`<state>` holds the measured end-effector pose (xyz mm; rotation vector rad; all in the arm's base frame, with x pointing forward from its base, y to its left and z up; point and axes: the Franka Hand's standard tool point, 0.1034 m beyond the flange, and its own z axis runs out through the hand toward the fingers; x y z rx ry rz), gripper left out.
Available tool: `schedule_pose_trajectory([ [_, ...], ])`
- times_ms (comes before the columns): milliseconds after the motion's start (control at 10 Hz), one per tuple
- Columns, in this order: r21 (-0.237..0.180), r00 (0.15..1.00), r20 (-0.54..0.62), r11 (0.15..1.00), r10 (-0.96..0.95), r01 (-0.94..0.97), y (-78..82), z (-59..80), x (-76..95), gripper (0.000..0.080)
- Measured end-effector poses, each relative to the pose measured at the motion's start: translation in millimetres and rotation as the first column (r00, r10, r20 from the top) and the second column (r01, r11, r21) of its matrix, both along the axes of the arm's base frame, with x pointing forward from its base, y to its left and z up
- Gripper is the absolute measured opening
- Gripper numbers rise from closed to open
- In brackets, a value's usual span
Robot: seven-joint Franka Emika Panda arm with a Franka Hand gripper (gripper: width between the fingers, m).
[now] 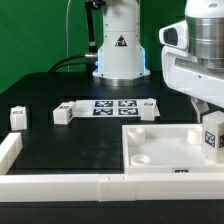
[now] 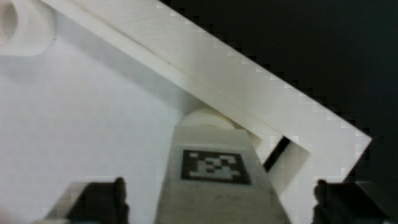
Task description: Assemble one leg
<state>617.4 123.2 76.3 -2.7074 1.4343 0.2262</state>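
Observation:
One leg (image 1: 212,136), a small white block with a marker tag, is at the near right corner of the white square panel (image 1: 160,146) on the exterior view's right. My gripper (image 1: 207,116) is right above it. In the wrist view the leg (image 2: 217,160) lies between my fingers (image 2: 100,200), with a narrow gap on each side, so the gripper (image 2: 217,202) is open around it. The panel's raised wall (image 2: 231,75) runs just beside the leg. I cannot tell whether the leg is seated in a socket.
Three loose legs lie on the black table: one (image 1: 18,117) at the left, one (image 1: 62,114) near the marker board (image 1: 115,107), one (image 1: 148,108) beside it. Long white border rails (image 1: 60,182) run along the front and left. The robot base (image 1: 118,45) stands behind.

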Motion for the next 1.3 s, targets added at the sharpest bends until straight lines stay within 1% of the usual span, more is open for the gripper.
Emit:
schedule_pose_trajectory([
  [100, 0.006, 0.998, 0.008, 0.998, 0.060, -0.060, -0.6, 0.0, 0.1, 0.0604],
  [200, 0.022, 0.956, 0.042, 0.957, 0.290, -0.291, -1.1, -0.3, 0.1, 0.0635],
  [300, 0.028, 0.903, 0.064, 0.904, 0.425, -0.427, -0.1, -0.4, -0.3, 0.0635],
  [400, 0.032, 0.816, 0.090, 0.817, 0.571, -0.576, 0.4, -0.9, -0.7, 0.0647],
  [700, 0.027, 0.527, 0.137, 0.529, 0.839, -0.848, -0.2, -2.4, -0.6, 0.0649],
  [800, 0.020, 0.448, 0.146, 0.450, 0.882, -0.893, 1.2, -2.2, -0.6, 0.0649],
  [900, 0.012, 0.346, 0.158, 0.348, 0.925, -0.937, 0.5, -2.4, -0.7, 0.0649],
  [1000, 0.008, 0.283, 0.168, 0.286, 0.944, -0.958, -1.4, -2.5, -0.4, 0.0649],
  [1100, 0.008, 0.284, 0.167, 0.287, 0.944, -0.958, -1.3, -2.6, -0.5, 0.0649],
  [1200, 0.008, 0.285, 0.167, 0.288, 0.944, -0.958, -1.3, -2.7, -0.6, 0.0536],
  [1300, 0.008, 0.285, 0.167, 0.288, 0.944, -0.958, -1.4, -2.7, -0.6, 0.0536],
])
